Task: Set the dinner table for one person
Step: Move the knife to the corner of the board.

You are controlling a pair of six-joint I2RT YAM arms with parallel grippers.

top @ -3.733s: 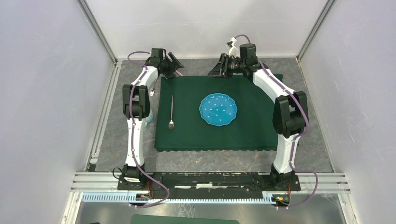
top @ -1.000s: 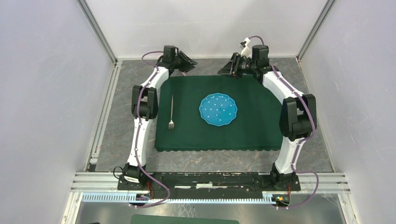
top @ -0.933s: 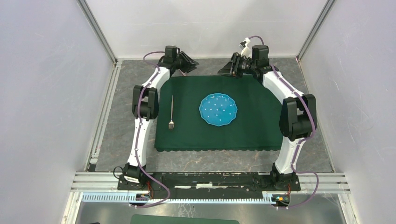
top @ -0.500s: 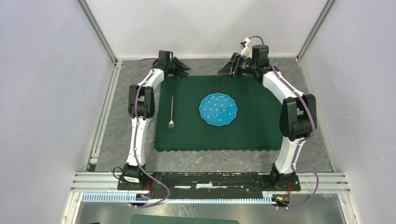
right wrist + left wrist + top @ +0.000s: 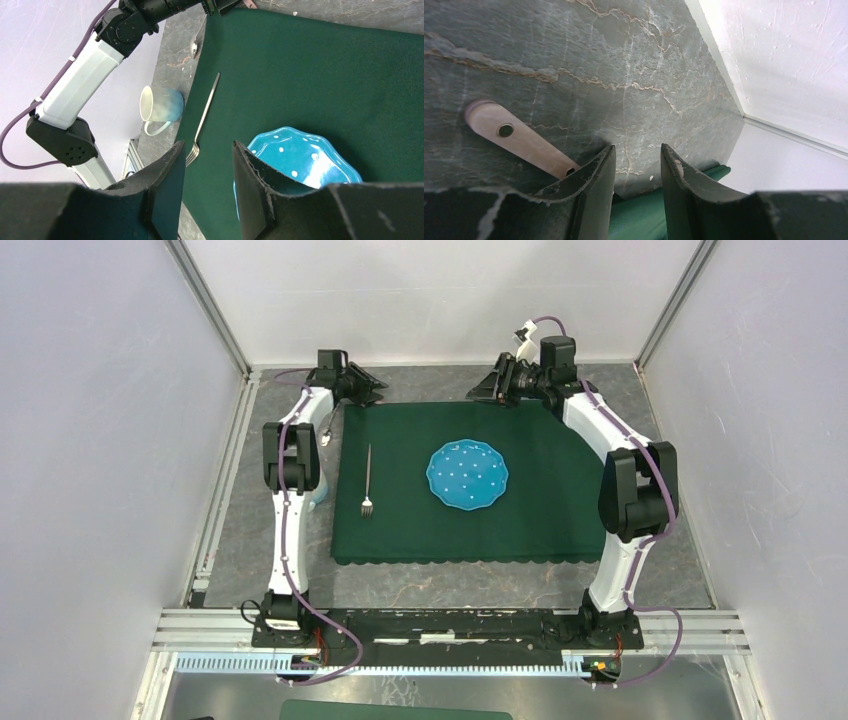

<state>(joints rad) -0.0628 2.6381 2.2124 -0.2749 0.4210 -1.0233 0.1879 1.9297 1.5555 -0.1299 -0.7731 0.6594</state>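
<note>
The dinner table (image 5: 450,585) is dark-grey veined stone; it also fills the left wrist view (image 5: 624,60). A dark green scallop-edged cloth (image 5: 540,500) lies on it. A blue white-dotted plate (image 5: 467,474) sits mid-cloth, and a fork (image 5: 367,482) lies to its left. My left gripper (image 5: 362,388) is open and empty at the cloth's far-left corner. In the left wrist view, the gripper (image 5: 636,147) hovers beside a pinkish-brown flat handle (image 5: 514,137) with a hole. My right gripper (image 5: 487,390) is open and empty over the cloth's far edge, and its wrist view (image 5: 207,144) looks down on the plate (image 5: 300,160) and the fork (image 5: 202,122).
A pale blue mug (image 5: 162,107) stands on the stone left of the cloth, mostly hidden behind the left arm in the top view (image 5: 318,498). A spoon (image 5: 196,45) lies by the cloth's far-left edge. White walls and metal rails enclose the table.
My left gripper swung right along the cloth's far edge, then back left to the far-left corner. The right arm shifted slightly right early on, then held still.
</note>
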